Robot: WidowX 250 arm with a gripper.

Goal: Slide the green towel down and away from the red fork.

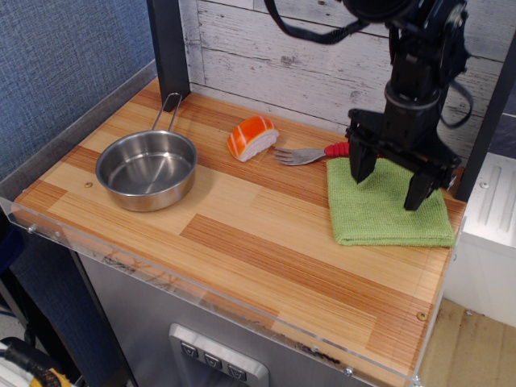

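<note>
The light green folded towel [379, 214] lies at the right end of the wooden counter. Along its far edge lies the red fork [310, 153], silver tines pointing left; most of its red handle is hidden behind my arm. My black gripper [389, 187] has come straight down over the far half of the towel, open, with both fingertips at or just above the cloth and nothing between them. I cannot tell whether the tips press on the towel.
An orange-and-white sushi piece [251, 137] sits left of the fork's tines. A steel pan [147, 168] stands at the left. Black posts [168, 48] rise at the back left and right edge. The counter's front edge [242, 310] has a clear lip.
</note>
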